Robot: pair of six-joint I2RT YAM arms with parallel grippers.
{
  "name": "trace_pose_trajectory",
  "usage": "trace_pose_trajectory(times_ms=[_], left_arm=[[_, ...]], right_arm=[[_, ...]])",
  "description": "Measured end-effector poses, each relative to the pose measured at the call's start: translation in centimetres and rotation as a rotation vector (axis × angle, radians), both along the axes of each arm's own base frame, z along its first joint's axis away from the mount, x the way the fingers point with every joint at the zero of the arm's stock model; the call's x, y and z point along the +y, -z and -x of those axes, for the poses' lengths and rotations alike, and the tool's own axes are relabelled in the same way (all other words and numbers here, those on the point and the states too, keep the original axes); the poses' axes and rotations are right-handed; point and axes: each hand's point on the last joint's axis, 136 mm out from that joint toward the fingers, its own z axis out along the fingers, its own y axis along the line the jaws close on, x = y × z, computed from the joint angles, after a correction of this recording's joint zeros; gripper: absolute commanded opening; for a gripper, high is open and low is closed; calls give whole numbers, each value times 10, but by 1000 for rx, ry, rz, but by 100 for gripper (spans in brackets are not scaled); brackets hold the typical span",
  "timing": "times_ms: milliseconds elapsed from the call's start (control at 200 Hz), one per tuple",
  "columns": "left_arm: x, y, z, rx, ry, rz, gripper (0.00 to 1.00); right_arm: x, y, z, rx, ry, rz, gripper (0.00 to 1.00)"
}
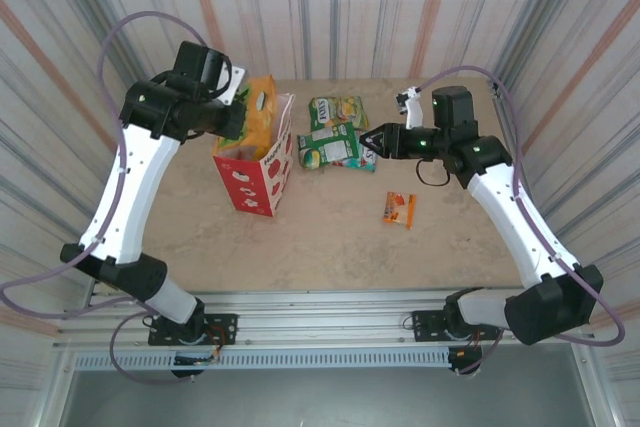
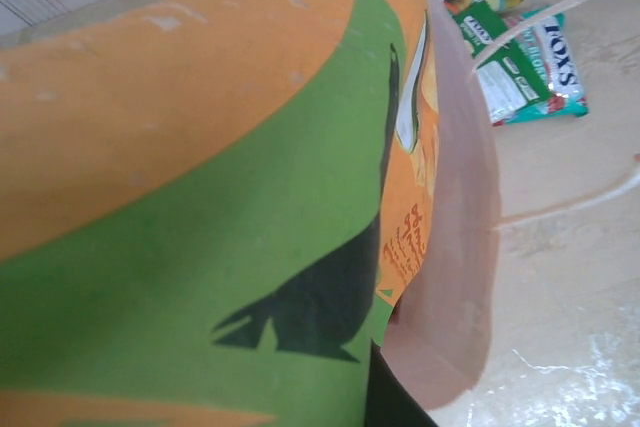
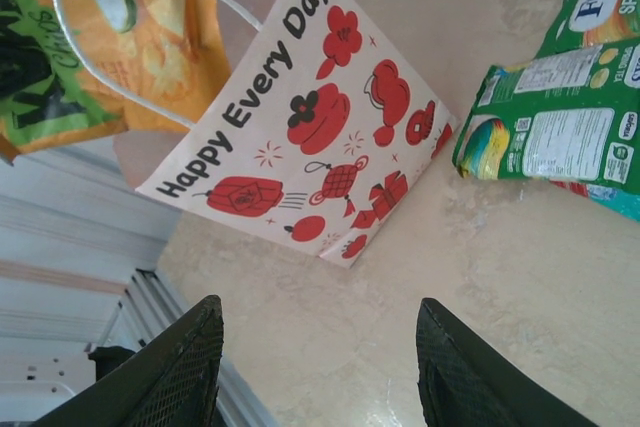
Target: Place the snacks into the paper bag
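The paper bag, white with red prints, stands upright left of centre. An orange and green snack packet sticks up out of the bag's mouth, and my left gripper is shut on it. In the left wrist view that packet lies close against the camera beside the bag's inner wall. My right gripper stands open and empty just right of two green snack packets. In the right wrist view the right gripper faces the bag over bare table. A small orange sachet lies apart.
A teal packet lies partly under the front green one. Corrugated walls close in the table on three sides. The aluminium rail with the arm bases runs along the near edge.
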Motion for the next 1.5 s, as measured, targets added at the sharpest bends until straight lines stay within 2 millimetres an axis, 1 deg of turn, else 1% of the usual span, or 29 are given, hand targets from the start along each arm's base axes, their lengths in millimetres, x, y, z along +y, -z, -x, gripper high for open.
trace_pose_trajectory(times_ms=[45,90,110,155,180,306,446,581,716,882,987,1087,1192,1368,1498], left_arm=[[1,1,-4,2,-3,-16,15],[1,1,-7,2,-4,-30,20],[2,1,-8,3,-6,-33,24],[2,0,-11,-1,-1,-47,36],[1,0,-13,0,-5,-47,41],[-1,0,-18,2,-4,-61,51],[-5,-3,-17,-5,8,-54,53],[-9,-8,-12,-11,24,-18,55],[-11,-11,3,-14,42,35,56],[-12,-13,24,-13,41,114,56],[-13,-10,33,-10,36,157,56],[-15,-7,39,-5,33,191,56],[-20,0,44,11,38,232,56],[-26,15,51,49,39,286,56],[-28,16,51,52,37,305,56]], right_arm=[[0,1,0,3,1,2,53],[0,2,0,6,0,4,53],[0,3,-1,8,0,5,53],[0,4,-1,12,0,7,54],[0,5,-1,15,1,9,54],[-3,13,-1,43,15,30,55],[-7,26,-4,82,43,66,54],[-9,48,-10,154,64,110,55],[-6,78,-20,232,66,147,54],[-1,126,-37,356,84,182,53],[6,146,-54,405,133,134,52],[12,164,-61,442,192,57,51],[24,184,-73,485,236,-4,51],[44,206,-94,504,286,-67,51],[49,221,-106,512,331,-89,51]])
